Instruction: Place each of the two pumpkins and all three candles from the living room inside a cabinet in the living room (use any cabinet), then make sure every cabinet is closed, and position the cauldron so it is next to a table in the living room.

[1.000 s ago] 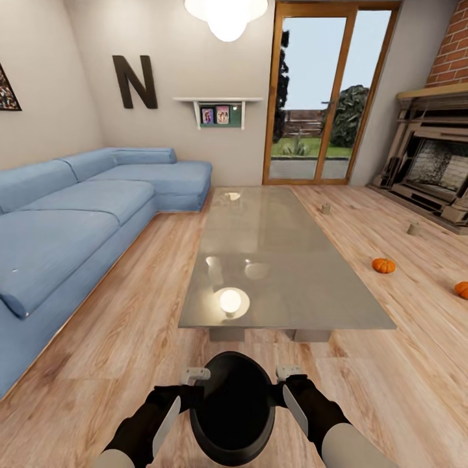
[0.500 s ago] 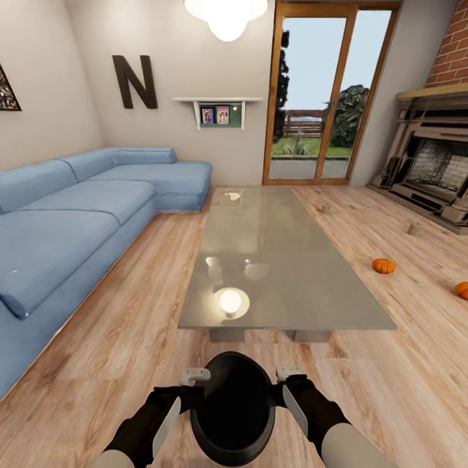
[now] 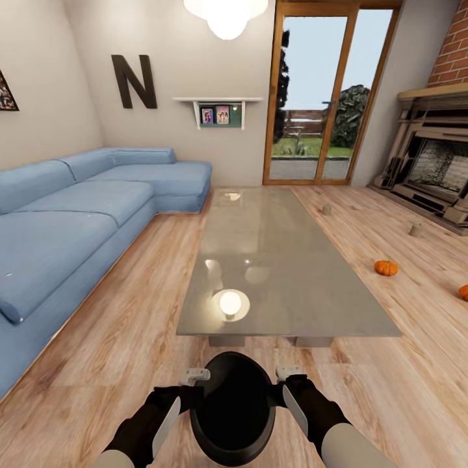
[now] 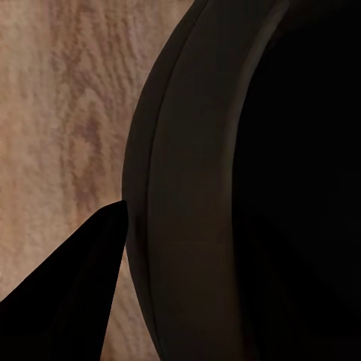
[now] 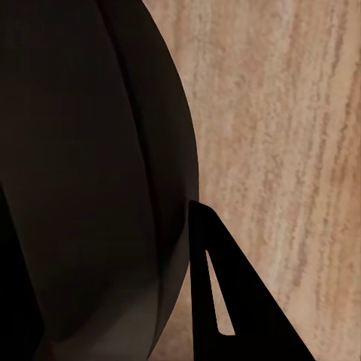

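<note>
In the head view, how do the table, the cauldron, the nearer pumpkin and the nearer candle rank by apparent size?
1. table
2. cauldron, though it is closest to the camera
3. pumpkin
4. candle, slightly smaller, but farther away

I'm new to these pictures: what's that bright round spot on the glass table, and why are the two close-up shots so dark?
Head view: the spot is glare, the ceiling lamp mirrored in the table. Left and right wrist views: the black cauldron sits so close that it blocks most light; the floor looks soft, slightly blurred.

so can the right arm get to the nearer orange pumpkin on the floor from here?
Probably not: the right gripper is pressed to the black round cauldron, and that small orange ribbed pumpkin lies far off on the wood floor, beyond the glass table's corner.
</note>
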Tool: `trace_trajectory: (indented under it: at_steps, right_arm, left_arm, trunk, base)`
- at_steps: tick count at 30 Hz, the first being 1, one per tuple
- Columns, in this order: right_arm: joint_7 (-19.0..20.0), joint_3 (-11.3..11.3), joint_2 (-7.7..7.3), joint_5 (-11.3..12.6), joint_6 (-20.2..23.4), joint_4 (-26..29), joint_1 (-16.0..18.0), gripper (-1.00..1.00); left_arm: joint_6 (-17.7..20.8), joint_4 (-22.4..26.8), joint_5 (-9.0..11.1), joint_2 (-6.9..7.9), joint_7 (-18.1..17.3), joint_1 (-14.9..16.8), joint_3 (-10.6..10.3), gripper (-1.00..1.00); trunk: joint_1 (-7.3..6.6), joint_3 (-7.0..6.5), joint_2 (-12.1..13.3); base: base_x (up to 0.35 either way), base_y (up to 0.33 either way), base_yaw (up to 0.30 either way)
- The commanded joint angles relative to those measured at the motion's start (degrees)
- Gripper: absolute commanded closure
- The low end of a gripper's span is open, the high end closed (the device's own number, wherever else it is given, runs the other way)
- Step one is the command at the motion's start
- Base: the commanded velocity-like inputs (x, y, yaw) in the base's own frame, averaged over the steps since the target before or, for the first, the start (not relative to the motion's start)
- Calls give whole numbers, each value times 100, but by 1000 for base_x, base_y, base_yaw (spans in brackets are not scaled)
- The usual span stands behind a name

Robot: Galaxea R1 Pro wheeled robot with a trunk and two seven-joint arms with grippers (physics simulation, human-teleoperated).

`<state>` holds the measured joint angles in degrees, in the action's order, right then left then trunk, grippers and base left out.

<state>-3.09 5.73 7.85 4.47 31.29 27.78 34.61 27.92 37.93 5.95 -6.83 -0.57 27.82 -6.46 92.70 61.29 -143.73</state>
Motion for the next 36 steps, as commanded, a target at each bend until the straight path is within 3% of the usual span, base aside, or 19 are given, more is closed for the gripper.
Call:
trace_trajectory:
  at_steps: [1,23,32,36]
  right_arm:
    - [-43,77,-12,106,29,-9,2,100]
    - [-42,79,-13,106,30,-10,2,100]
    - [-43,79,-12,106,29,-9,2,100]
    - [-43,81,-11,106,33,-6,2,100]
  left_arm:
    - [-59,329,47,15,22,4,-31,100]
    - [-59,329,47,14,22,4,-33,100]
    - [-59,329,47,15,22,4,-37,100]
    - [-59,329,47,15,22,4,-34,100]
  trunk:
    - [-2,5,-3]
    - [1,27,-4]
    - [24,226,-16]
    - [24,226,-16]
  base:
    - [7,0,0]
    - [0,0,0]
    - [0,0,0]
    - [0,0,0]
